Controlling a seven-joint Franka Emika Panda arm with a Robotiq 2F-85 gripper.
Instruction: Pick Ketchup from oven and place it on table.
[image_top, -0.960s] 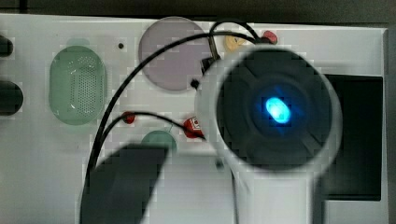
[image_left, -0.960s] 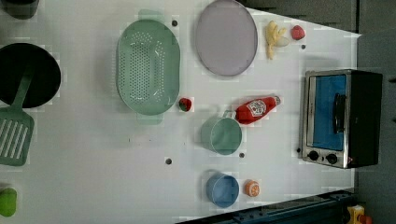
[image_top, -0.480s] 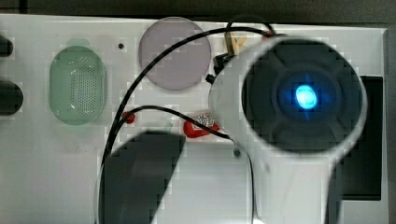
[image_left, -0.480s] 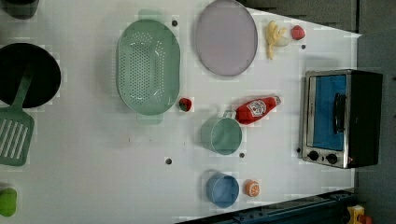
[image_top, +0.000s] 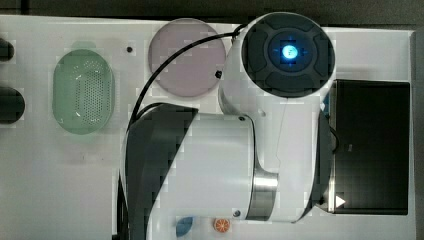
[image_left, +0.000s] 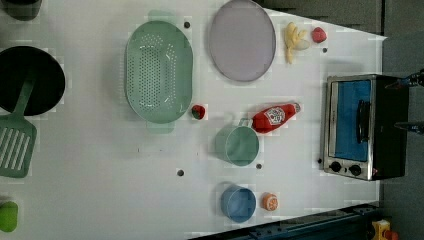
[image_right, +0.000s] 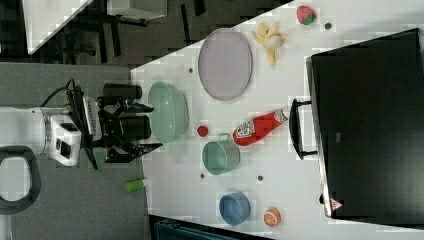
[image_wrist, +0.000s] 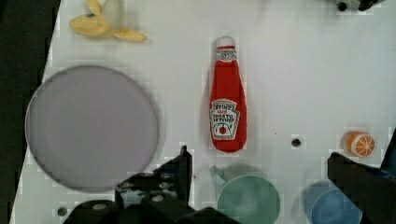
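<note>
We find the ketchup (image_left: 274, 117) lying on its side on the white counter (image_left: 100, 190), near the middle of the left view, its cap pointing toward the oven (image_left: 364, 126) at the left view's right and its base just beside the green cup (image_left: 239, 145). The oven door looks shut and the bottle is outside it, so we judge the placing done. In the right view our end effector (image_right: 146, 127) hangs at the right view's left, well apart from the bottle, fingers spread wide and holding nothing. To finish well we should back away high, clear of the cup and the green strainer (image_left: 159, 71), and leave the bottle undisturbed.
</note>
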